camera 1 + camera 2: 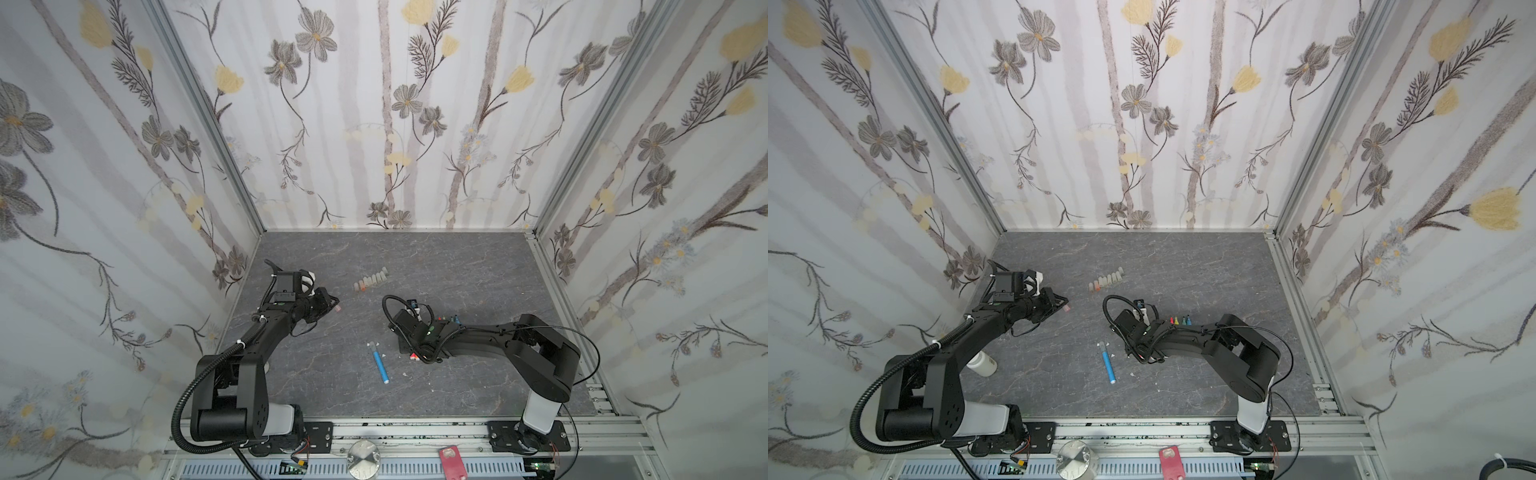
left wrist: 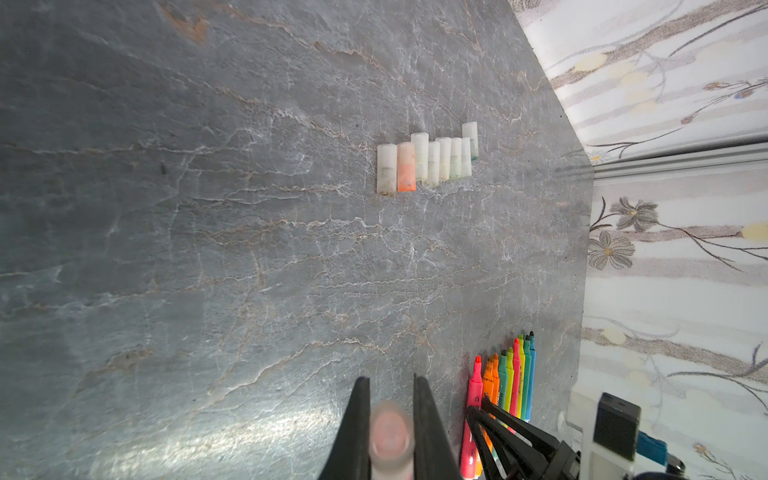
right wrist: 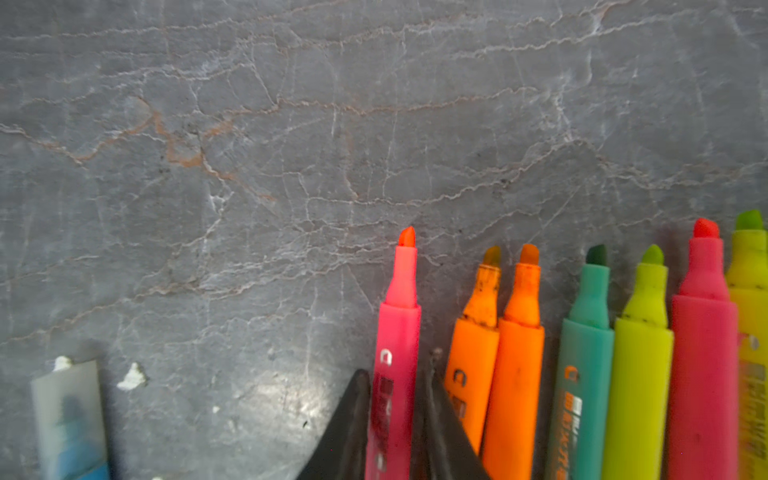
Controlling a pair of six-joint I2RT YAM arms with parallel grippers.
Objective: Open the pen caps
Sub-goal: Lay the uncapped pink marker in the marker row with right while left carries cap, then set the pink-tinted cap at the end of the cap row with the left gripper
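Eight translucent plastic caps, seven greyish-white and one orange-tinted, lie rowed at twelve o'clock on the grey marbled table (image 1: 457,266). Our left gripper (image 2: 391,386) clamps a ninth, pink-tinted cap (image 2: 390,436). Our right gripper (image 3: 397,374) has its jaws flanking an uncapped pink marker pen (image 3: 399,328) at three o'clock; gripping or not, we cannot tell. We judge only the capped blue marker pen (image 1: 380,365), at six o'clock, is left.

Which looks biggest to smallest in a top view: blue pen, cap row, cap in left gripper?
1-2. blue pen and cap row: pen longer, row broader and farther from the camera; not ranked.
3. held cap: clearly smallest.
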